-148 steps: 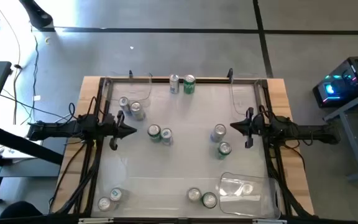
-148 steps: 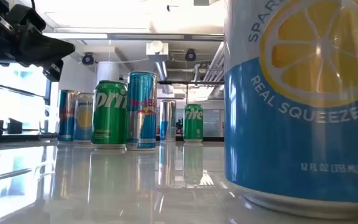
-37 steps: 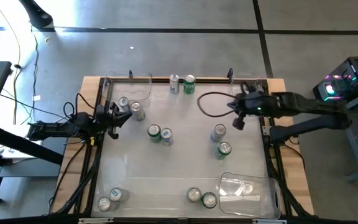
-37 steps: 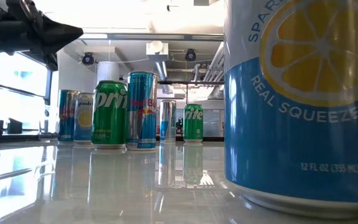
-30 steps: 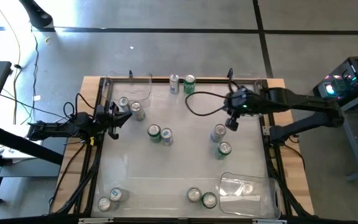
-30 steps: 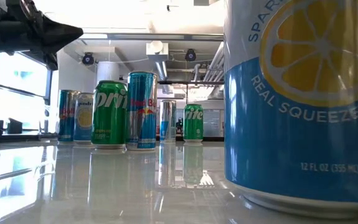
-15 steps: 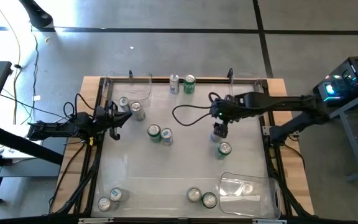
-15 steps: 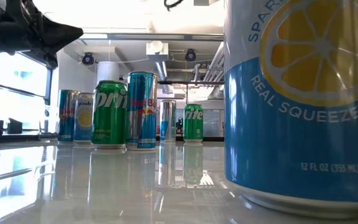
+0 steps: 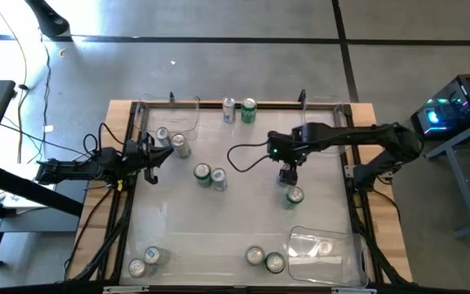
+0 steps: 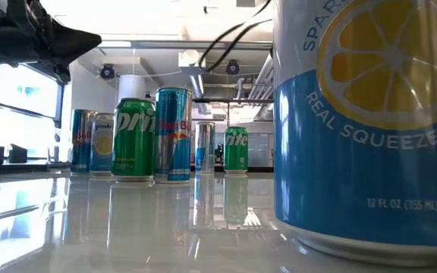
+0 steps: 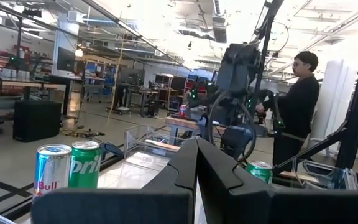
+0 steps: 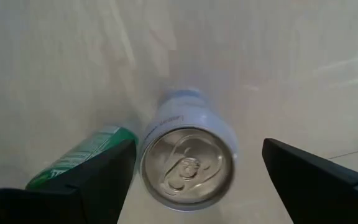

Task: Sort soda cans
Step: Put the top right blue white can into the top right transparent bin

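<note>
Silver can (image 12: 188, 163), right pincer (image 9: 288, 173) newly overhead

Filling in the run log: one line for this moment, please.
right gripper: open, above pale can, not gripping | green can: beside it | left gripper: shut, waiting at left side

— Where do we stand over the worktop (image 9: 243, 237)?
— Our right end effector (image 9: 288, 173) hangs directly above one upright can (image 12: 188, 165), another can (image 9: 294, 195) just beside it. Our left end effector (image 9: 153, 153) waits at the left edge, near two cans (image 9: 170, 140).
— And the bin (image 9: 323, 247)?
— At the near right corner.
</note>
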